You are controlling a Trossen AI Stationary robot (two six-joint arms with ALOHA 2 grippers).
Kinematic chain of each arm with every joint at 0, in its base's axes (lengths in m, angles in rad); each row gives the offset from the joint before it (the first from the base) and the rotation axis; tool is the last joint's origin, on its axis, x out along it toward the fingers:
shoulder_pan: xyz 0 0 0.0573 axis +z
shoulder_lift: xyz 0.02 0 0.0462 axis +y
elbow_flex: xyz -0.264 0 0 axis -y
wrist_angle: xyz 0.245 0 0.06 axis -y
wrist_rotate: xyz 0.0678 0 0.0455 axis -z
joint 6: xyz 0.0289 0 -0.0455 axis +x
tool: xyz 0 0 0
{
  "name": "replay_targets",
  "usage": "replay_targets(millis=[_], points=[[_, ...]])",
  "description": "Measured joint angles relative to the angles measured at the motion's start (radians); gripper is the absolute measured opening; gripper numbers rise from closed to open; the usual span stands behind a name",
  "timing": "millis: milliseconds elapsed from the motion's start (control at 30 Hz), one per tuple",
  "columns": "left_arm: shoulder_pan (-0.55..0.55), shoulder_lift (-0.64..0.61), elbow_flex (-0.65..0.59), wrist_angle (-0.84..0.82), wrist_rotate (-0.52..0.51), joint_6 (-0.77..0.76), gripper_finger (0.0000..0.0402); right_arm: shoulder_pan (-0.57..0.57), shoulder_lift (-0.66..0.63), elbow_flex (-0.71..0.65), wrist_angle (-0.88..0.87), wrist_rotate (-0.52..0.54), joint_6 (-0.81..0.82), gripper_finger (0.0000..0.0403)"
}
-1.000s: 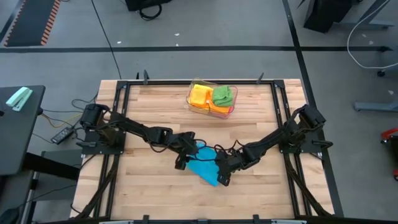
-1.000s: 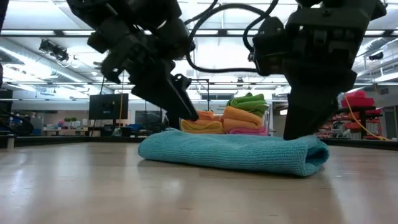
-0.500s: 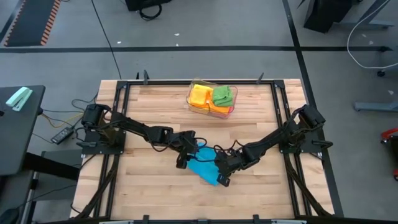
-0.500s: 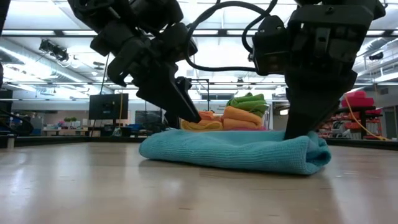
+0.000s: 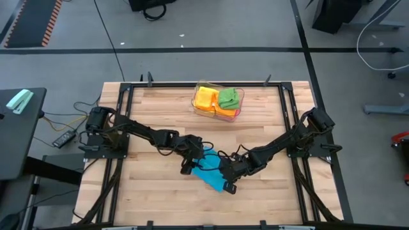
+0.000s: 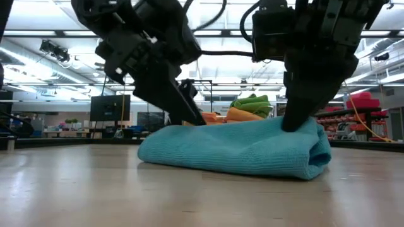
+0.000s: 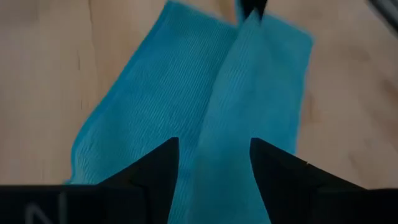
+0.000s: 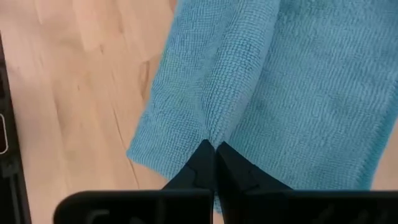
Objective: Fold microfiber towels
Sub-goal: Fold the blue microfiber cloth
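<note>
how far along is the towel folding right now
Done: folded orange and green towels sit in the clear tray. In hand: the right gripper is shut on a raised fold of the blue towel, while the left gripper is open over it. Left: finishing this fold and putting it in the tray.

Light wooden table (image 5: 153,198) with a dark frame round the edges; a blue towel (image 5: 209,174) lies folded near the middle of it; a clear plastic tray (image 5: 206,111) sits by the far edge, loaded with folded orange, green, yellow and pink towels (image 5: 220,99).
</note>
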Motion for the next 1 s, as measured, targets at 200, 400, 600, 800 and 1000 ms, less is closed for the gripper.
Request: replay_targets(millis=[200, 400, 600, 800, 1000], points=[[0.027, 0.030, 0.000, -0.038, 0.020, 0.000, 0.0193, 0.000, 0.000, 0.004, -0.023, 0.001, 0.001, 0.0007], [0.035, 0.031, 0.000, -0.075, 0.049, 0.008, 0.0134, 0.000, 0.000, 0.004, -0.027, 0.001, 0.001, 0.0007], [0.035, 0.030, 0.001, -0.095, 0.049, 0.031, 0.0036, 0.000, 0.000, 0.004, -0.029, 0.013, 0.000, 0.0008], [0.033, 0.018, 0.088, -0.212, 0.048, 0.045, 0.0028, 0.004, -0.009, 0.004, -0.034, -0.001, -0.003, 0.0008], [0.027, 0.011, 0.191, -0.344, 0.048, 0.114, 0.0027, 0.035, -0.068, 0.006, -0.056, 0.024, 0.020, 0.0009]])
